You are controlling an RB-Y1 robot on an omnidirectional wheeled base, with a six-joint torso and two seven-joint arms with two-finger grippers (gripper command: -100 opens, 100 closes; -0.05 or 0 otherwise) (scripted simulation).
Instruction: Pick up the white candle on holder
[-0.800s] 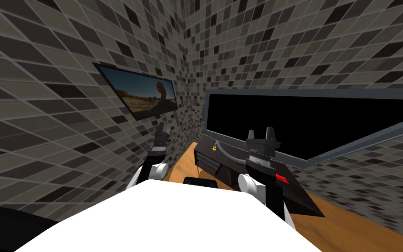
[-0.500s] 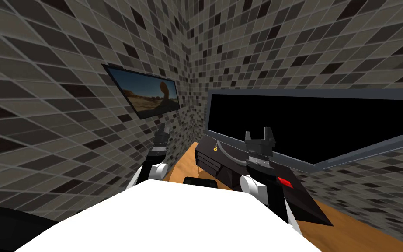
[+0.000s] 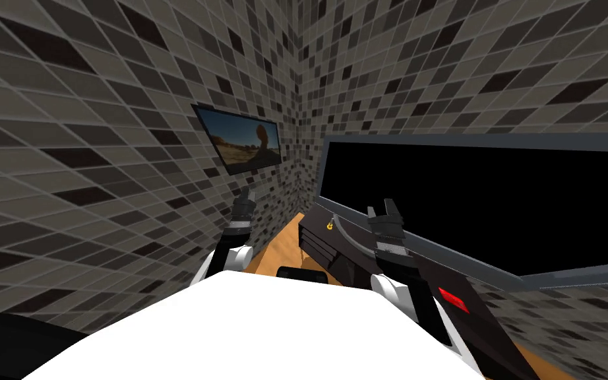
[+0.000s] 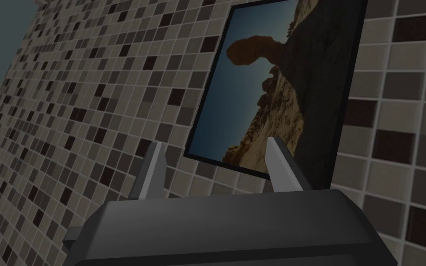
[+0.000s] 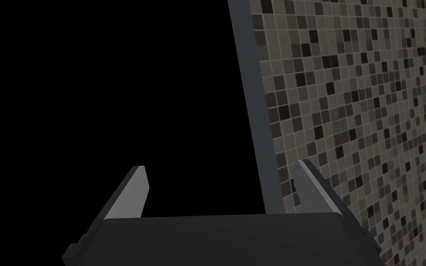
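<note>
While both arms are raised ahead of the chest, the left gripper [image 4: 215, 143] is held close to the tiled wall [image 3: 98, 165], its fingers [image 4: 154, 171] spread with nothing between them. Just to its right and lower down, a strip of wooden floor [image 3: 284, 245] is seen, and a dark box [image 3: 326, 247] with a small yellow knob is set on it. Above that box the right gripper [image 5: 220, 166] is held, likewise spread and empty, aimed at a black area [image 3: 494, 198] bounded by a grey frame [image 5: 251, 106]. Where the white candle on its holder stands cannot be told from these views. A blind reach is judged the main hazard. With the target unlocated, the right gripper could be driven into the box or the frame and the left one scraped along the wall, since little room is left on either side.
</note>
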